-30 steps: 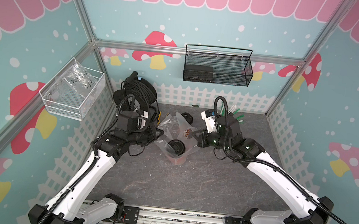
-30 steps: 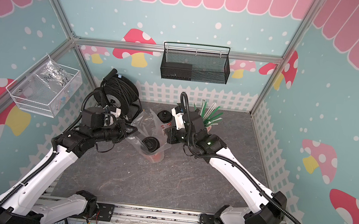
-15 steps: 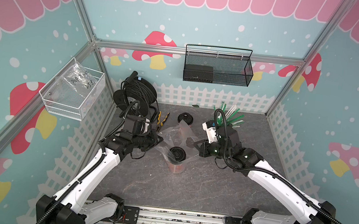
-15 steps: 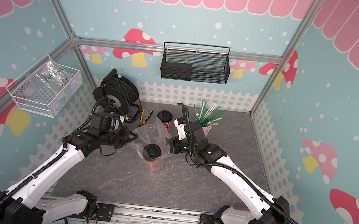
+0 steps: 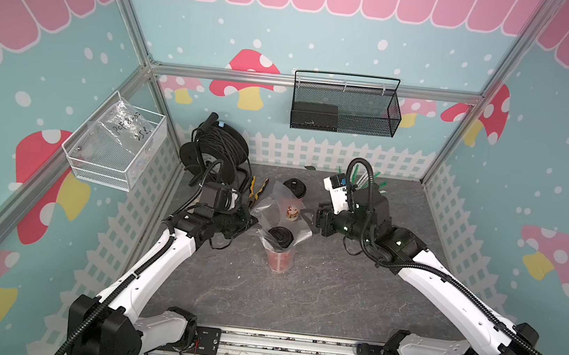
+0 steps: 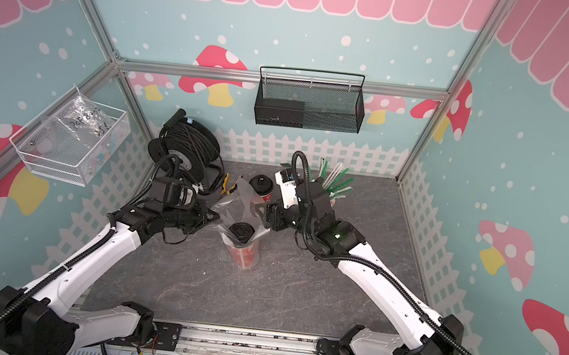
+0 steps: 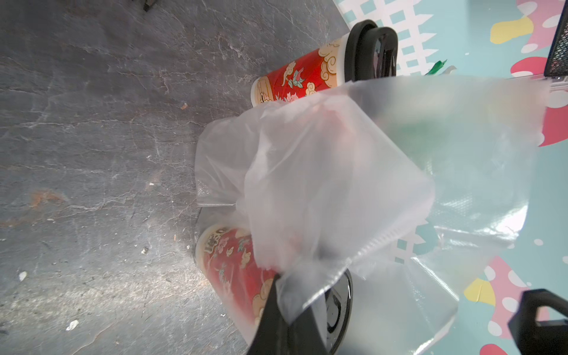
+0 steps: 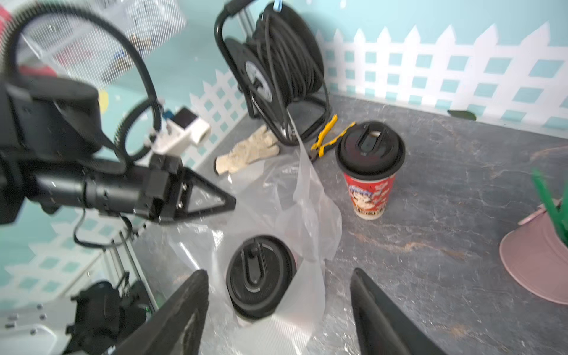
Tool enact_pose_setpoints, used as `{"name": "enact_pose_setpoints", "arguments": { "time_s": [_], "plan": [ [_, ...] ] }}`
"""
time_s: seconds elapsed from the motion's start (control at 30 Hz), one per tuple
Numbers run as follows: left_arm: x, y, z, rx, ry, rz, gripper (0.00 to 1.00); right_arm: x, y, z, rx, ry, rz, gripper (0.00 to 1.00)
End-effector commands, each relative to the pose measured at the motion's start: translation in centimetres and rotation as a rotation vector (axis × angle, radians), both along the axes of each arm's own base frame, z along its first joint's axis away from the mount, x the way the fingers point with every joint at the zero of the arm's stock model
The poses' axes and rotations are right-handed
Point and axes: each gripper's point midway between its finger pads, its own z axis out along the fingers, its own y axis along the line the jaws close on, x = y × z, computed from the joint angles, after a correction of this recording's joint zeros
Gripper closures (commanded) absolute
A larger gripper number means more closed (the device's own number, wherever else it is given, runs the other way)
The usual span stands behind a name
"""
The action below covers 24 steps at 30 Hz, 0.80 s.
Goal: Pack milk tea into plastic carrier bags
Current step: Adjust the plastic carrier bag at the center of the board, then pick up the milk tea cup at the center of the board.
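Milk tea looks half packed. The red cup (image 5: 280,258) stands upright just toward 6 o'clock of the worktop's (image 5: 298,296) centre, with the clear bag (image 5: 274,204) wrapped round its wall and gathered about its black lid (image 5: 280,237). At 9 o'clock of that cup the left jaws are closed on a fold of the bag's edge. At 3 o'clock the right jaws stand wide apart with nothing between them. The film rises toward 12 o'clock as a loose, tented sheet. Just beyond it stands the cartoon cup (image 8: 368,187), on bare worktop outside the bag.

The step in hand, as I judge it, is fetching that second cup. The left pinch should stay high so the mouth gapes toward 12 o'clock. The right jaws should take the cup by its paper wall under the lid rim, firmly but without denting it. It should go down beside the red cup, not onto a fold.

The film is thin, glossy and limp, finely embossed in places, and likely to sag shut. Both cups are tapered paper with hard moulded lids. The worktop is matt, dark and veined like slate.

Farther back lie yellow-handled pliers (image 8: 325,135) and a knitted glove (image 8: 246,153) near 11 o'clock. A cable reel (image 5: 217,149) stands behind them, and a pink straw pot (image 8: 538,261) sits toward 1 o'clock.
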Motion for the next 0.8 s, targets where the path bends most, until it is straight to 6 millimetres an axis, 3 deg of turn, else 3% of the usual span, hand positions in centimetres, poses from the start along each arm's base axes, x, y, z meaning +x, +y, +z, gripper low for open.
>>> {"name": "enact_pose_setpoints", "arguments": {
  "time_s": [0.0, 0.07, 0.17, 0.33, 0.47, 0.77],
  "plan": [
    [0.2, 0.2, -0.5, -0.012, 0.002, 0.003, 1.0, 3.7, -2.1, 3.2, -0.019, -0.171, -0.107, 0.17],
    [0.5, 0.3, -0.5, -0.023, 0.004, 0.012, 1.0, 6.3, -3.0, 2.3, -0.057, -0.168, -0.16, 0.16],
    [0.7, 0.0, -0.3, -0.044, 0.003, 0.003, 0.98, 9.3, -2.5, -0.7, -0.121, -0.117, -0.158, 0.15],
    [1.0, -0.1, 0.0, -0.055, -0.004, -0.009, 0.79, 12.5, -1.3, -5.5, -0.18, -0.03, -0.133, 0.15],
    [1.1, 0.0, 0.2, -0.057, -0.006, -0.01, 0.76, 13.9, -0.9, -7.1, -0.192, 0.0, -0.13, 0.15],
    [1.3, 0.5, 0.4, -0.057, -0.003, 0.002, 0.82, 15.5, 1.4, -9.7, -0.199, 0.027, -0.045, 0.09]
  ]
}}
